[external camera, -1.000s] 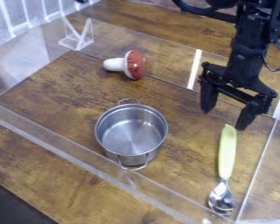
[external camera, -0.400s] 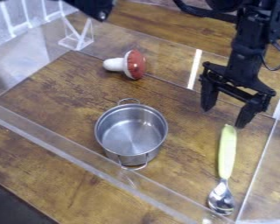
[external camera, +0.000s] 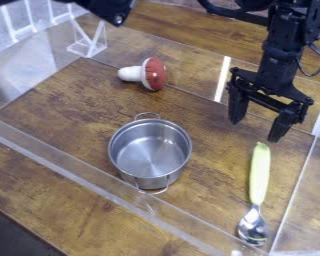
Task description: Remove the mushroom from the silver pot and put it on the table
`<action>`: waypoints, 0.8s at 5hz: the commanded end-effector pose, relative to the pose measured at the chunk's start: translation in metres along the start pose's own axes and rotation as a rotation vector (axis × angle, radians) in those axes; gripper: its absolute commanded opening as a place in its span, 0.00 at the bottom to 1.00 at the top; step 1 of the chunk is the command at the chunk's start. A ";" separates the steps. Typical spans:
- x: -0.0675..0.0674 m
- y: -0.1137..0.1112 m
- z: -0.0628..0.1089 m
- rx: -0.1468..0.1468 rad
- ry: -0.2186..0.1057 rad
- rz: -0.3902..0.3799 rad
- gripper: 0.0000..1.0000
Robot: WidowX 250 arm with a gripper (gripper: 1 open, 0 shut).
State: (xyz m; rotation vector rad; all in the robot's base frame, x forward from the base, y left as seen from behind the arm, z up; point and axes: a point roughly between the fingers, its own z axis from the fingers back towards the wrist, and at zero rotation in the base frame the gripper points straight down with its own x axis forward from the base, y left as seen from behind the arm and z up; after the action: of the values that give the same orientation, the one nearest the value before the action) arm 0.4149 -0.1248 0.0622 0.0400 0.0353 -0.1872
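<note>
Nothing among the objects has been shifted since the earlier frames, and the hand (external camera: 267,113) is seen in the same spot, pointed straight down with its two black fingers (external camera: 238,107) spread wide and nothing held between them. The silver pot (external camera: 151,152) is taken as the landmark: it stands upright on the table (external camera: 69,105), empty inside, with one loop handle turned toward the near acrylic wall. The mushroom (external camera: 145,72) is found beyond the pot, well apart from it, lying on its side on the wood with the red cap to the right and the white stem to the left. The hand hangs to the right of the pot and farther back. A yellow-handled spoon (external camera: 256,195) lies right of the pot, its bowl toward the near edge. No brand, label or writing can be read anywhere.
</note>
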 end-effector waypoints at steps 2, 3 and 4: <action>0.008 0.006 0.030 -0.016 -0.073 0.017 1.00; 0.007 0.005 0.031 -0.020 -0.070 0.019 1.00; 0.007 0.005 0.032 -0.023 -0.066 0.021 1.00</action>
State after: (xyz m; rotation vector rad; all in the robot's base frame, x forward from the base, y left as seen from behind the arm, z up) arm 0.4107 -0.1262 0.0624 0.0287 0.0614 -0.1837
